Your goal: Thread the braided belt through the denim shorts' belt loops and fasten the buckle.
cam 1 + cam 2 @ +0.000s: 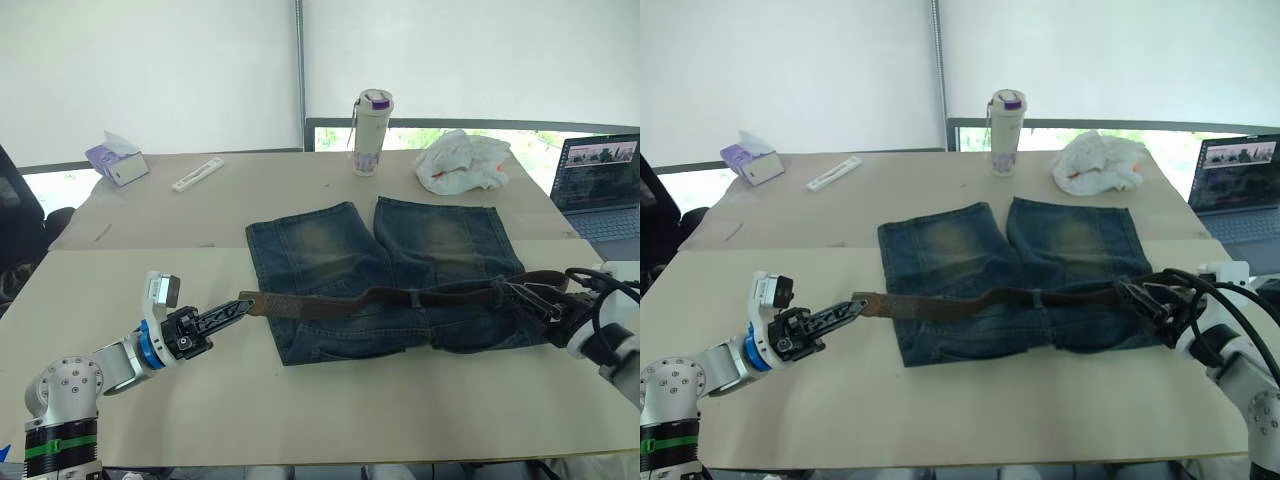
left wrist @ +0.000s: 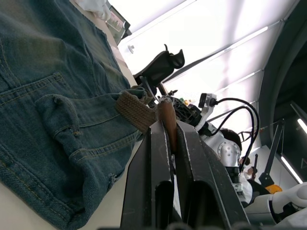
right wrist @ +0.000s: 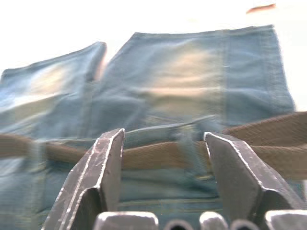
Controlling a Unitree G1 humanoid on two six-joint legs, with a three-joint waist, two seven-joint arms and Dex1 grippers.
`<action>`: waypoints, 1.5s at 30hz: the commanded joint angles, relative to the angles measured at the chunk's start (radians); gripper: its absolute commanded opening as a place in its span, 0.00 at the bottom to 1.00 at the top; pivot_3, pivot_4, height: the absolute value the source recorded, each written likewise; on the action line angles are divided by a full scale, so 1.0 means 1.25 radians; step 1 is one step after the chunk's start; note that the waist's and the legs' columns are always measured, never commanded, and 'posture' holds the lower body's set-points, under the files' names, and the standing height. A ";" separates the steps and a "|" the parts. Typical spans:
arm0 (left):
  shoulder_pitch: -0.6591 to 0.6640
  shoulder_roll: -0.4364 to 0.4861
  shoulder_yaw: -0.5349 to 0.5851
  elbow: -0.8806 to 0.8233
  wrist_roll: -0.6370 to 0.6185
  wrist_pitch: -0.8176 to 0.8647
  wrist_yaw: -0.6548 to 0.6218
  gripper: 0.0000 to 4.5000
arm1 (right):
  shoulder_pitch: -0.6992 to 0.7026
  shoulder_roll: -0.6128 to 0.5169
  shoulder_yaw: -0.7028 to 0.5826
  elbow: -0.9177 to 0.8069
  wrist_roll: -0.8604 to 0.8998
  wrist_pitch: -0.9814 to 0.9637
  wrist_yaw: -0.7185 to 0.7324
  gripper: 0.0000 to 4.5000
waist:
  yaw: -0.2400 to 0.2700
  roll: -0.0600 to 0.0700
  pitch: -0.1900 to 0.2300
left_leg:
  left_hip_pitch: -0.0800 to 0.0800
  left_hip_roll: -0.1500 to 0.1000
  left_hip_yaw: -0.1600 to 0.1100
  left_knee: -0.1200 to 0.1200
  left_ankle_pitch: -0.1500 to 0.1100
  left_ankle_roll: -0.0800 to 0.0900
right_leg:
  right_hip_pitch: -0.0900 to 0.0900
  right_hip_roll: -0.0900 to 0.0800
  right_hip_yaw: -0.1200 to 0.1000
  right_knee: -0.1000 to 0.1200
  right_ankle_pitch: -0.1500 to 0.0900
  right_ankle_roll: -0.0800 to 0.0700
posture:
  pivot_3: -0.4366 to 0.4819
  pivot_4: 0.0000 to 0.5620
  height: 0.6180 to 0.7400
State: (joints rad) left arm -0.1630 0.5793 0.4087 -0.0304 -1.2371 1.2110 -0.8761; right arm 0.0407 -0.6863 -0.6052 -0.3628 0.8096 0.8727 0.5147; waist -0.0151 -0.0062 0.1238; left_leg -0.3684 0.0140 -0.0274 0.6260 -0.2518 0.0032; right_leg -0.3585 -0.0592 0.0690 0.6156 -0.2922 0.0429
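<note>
The left tool point(image 1: 240, 306) has its two black fingers pressed together on the tip of the braided belt point(image 1: 340, 299); the left wrist view shows the brown strap end pinched between them. The right tool point(image 1: 1145, 297) has its fingers spread apart — in the right wrist view the woven strap runs across the gap between them, with the denim behind, and whether either finger touches the belt cannot be told.

From the left tool the belt runs across the waistband of the denim shorts point(image 1: 385, 270) to the right tool, passing under a belt loop point(image 1: 413, 297) about midway between the two. The belt's far end bunches darkly at the right tool; the buckle cannot be made out there. The shorts lie flat with the legs pointing away from both tools.

The table point(image 1: 330, 400) is pale beige. Beyond the shorts stand a white bottle with a purple lid point(image 1: 369, 133), a crumpled white bag point(image 1: 462, 161), a tissue box point(image 1: 117, 161) and a flat white strip point(image 1: 197, 175). An open laptop point(image 1: 602, 187) sits beyond the right tool, under white window blinds.

The left arm reaches low across the table — its wrist angled up toward the shorts. The right arm comes in from the table's edge, cables looping over its wrist.
</note>
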 commanded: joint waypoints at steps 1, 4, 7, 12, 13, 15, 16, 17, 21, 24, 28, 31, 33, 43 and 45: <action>-0.006 -0.001 0.002 -0.028 -0.021 -0.004 0.006 0.00 | -0.018 -0.015 0.023 -0.088 0.070 0.006 0.049 0.63 | 0.000 0.000 0.000 | 0.000 0.000 0.000 0.000 0.000 0.000 | 0.000 0.000 0.000 0.000 0.000 0.000 | 0.48 0.27 1.00; -0.010 0.000 -0.001 -0.028 -0.021 -0.009 0.013 0.00 | -0.092 -0.039 0.176 -0.110 -0.029 -0.026 0.038 0.63 | -0.012 0.000 0.000 | 0.001 0.000 0.001 0.000 0.000 0.000 | 0.000 0.000 0.001 0.000 0.000 0.000 | 0.48 0.27 1.00; -0.011 -0.002 -0.003 -0.030 -0.028 -0.008 0.021 0.00 | -0.179 -0.025 0.302 -0.093 -0.106 -0.049 0.018 0.63 | -0.018 0.000 0.000 | 0.001 0.001 0.000 0.000 0.000 0.000 | 0.000 0.001 0.000 0.001 0.000 -0.001 | 0.48 0.27 1.00; 0.005 -0.003 -0.006 -0.058 -0.047 -0.005 0.033 0.00 | -0.270 0.011 0.435 0.049 -0.246 -0.115 0.002 0.63 | -0.012 -0.001 0.000 | 0.000 0.000 0.000 0.000 0.000 0.000 | -0.002 0.000 0.000 0.001 0.000 -0.001 | 0.48 0.27 1.00; 0.010 -0.003 -0.004 -0.064 -0.052 -0.004 0.037 0.00 | -0.274 0.006 0.457 0.084 -0.276 -0.137 0.012 0.63 | -0.007 -0.001 0.000 | 0.000 0.000 0.000 0.000 0.000 0.000 | -0.002 -0.001 0.000 0.001 0.000 -0.001 | 0.48 0.27 1.00; 0.019 -0.003 0.000 -0.075 -0.062 -0.004 0.043 0.00 | -0.289 0.011 0.477 0.143 -0.319 -0.170 0.010 0.63 | 0.001 -0.001 0.000 | 0.000 -0.001 0.000 0.000 0.000 0.000 | -0.002 -0.001 0.000 0.000 0.001 -0.001 | 0.48 0.27 1.00; 0.024 -0.003 0.000 -0.080 -0.066 -0.005 0.048 0.00 | -0.301 0.017 0.482 0.175 -0.339 -0.185 0.004 0.63 | 0.002 -0.001 0.000 | 0.000 -0.001 0.000 0.000 0.000 0.000 | -0.002 -0.001 0.000 0.000 0.001 -0.001 | 0.48 0.27 1.00; 0.030 -0.004 -0.001 -0.086 -0.068 -0.008 0.051 0.00 | -0.312 0.022 0.485 0.202 -0.355 -0.197 -0.002 0.63 | 0.001 -0.001 0.000 | 0.000 -0.001 0.000 0.000 0.000 0.000 | -0.002 -0.002 0.000 0.000 0.001 -0.001 | 0.48 0.27 1.00; 0.043 -0.005 -0.002 -0.101 -0.072 -0.019 0.066 0.00 | -0.324 0.037 0.488 0.236 -0.386 -0.244 0.006 0.63 | 0.001 -0.001 0.000 | 0.000 0.000 0.000 0.000 0.000 0.000 | -0.002 -0.001 0.000 0.000 0.001 -0.001 | 0.48 0.27 1.00; 0.047 -0.008 0.000 -0.108 -0.086 -0.018 0.077 0.00 | -0.332 0.052 0.464 0.236 -0.389 -0.270 -0.003 0.63 | 0.000 -0.001 0.000 | 0.000 0.000 0.000 0.000 0.000 0.000 | -0.002 -0.001 0.000 0.000 0.001 -0.001 | 0.48 0.27 1.00; 0.052 -0.011 -0.010 -0.115 -0.078 -0.025 0.089 0.00 | -0.312 0.052 0.448 0.225 -0.383 -0.274 0.013 0.63 | 0.000 -0.001 0.000 | 0.000 0.000 0.000 0.000 0.000 0.000 | -0.002 -0.002 0.000 0.001 0.001 -0.001 | 0.48 0.27 1.00; 0.052 -0.011 -0.036 -0.112 -0.038 -0.036 0.108 0.00 | -0.285 0.052 0.466 0.210 -0.376 -0.220 0.027 0.63 | 0.000 -0.001 0.000 | 0.000 0.000 -0.001 0.000 0.000 0.000 | -0.002 -0.002 0.000 0.000 0.001 -0.001 | 0.48 0.27 1.00; 0.041 -0.025 -0.026 -0.105 -0.053 -0.044 0.126 0.00 | -0.276 0.062 0.477 0.211 -0.379 -0.193 0.022 0.63 | 0.000 -0.001 0.000 | 0.000 0.000 -0.001 0.000 0.000 0.000 | -0.002 -0.002 0.000 0.000 0.001 -0.001 | 0.48 0.27 1.00; 0.078 0.038 0.109 -0.118 -0.495 -0.056 0.243 0.00 | -0.261 0.088 0.502 0.279 -0.471 -0.227 -0.026 0.63 | -0.015 0.000 -0.001 | 0.000 0.002 -0.001 -0.001 0.000 -0.001 | -0.004 -0.002 0.001 0.001 0.001 -0.002 | 0.48 0.27 1.00; 0.105 0.047 0.098 -0.112 -0.474 -0.068 0.267 0.00 | -0.258 0.101 0.499 0.279 -0.471 -0.235 -0.026 0.63 | -0.017 0.000 -0.001 | 0.000 0.002 -0.001 -0.001 0.000 -0.001 | -0.003 -0.002 0.001 0.001 0.001 -0.002 | 0.48 0.27 1.00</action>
State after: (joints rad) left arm -0.0355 0.6222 0.4948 -0.1586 -1.7993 1.1586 -0.5484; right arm -0.3020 -0.5636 0.0117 -0.0341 0.2471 0.5800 0.4806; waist -0.0363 -0.0066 0.1219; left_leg -0.3677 0.0160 -0.0287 0.6245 -0.2517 0.0025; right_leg -0.3627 -0.0612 0.0695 0.6174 -0.2904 0.0398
